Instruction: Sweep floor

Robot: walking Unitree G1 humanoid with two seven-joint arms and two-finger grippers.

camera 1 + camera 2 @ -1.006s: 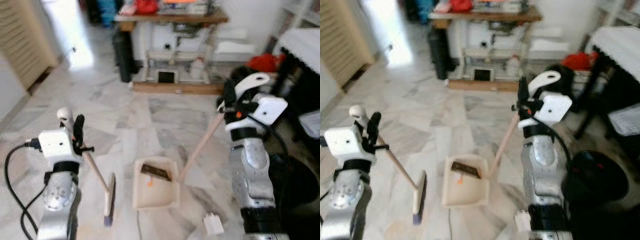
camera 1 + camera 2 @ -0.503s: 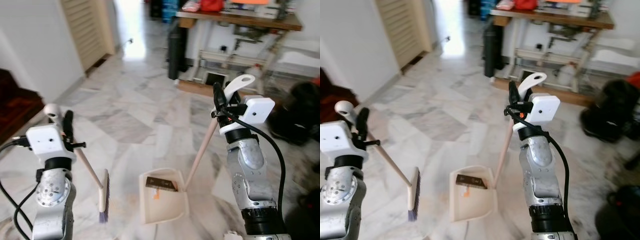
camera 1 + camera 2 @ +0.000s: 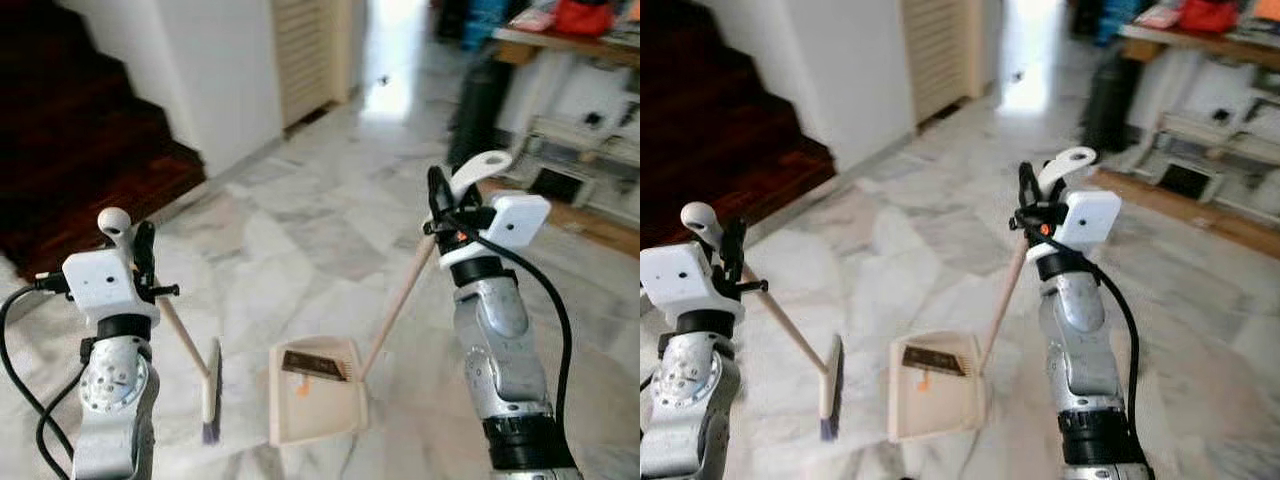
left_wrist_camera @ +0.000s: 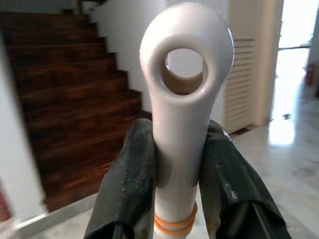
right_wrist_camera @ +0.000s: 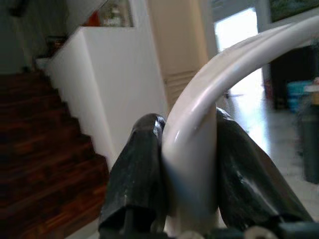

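My left gripper [image 3: 140, 252] is shut on the white looped end of a broom handle [image 4: 182, 99]. The wooden stick slants down to the broom head [image 3: 211, 392], which rests on the marble floor at lower left. My right gripper [image 3: 437, 196] is shut on the white curved grip of the dustpan handle [image 5: 199, 144]. That stick runs down to the cream dustpan [image 3: 313, 392] on the floor between my arms. Inside the pan lie a dark flat piece [image 3: 315, 365] and a small orange bit [image 3: 301, 389].
A dark wooden staircase [image 3: 70, 150] rises at the left beside a white wall. A louvred door [image 3: 305, 50] and bright doorway stand ahead. A black bin [image 3: 478, 110] and a cluttered wooden table [image 3: 580, 50] stand at the far right. Marble floor lies open ahead.
The whole view has swung left: the staircase now shows and the table has slid to the right edge. Both grippers keep their holds; broom and dustpan stay in the same places relative to me.
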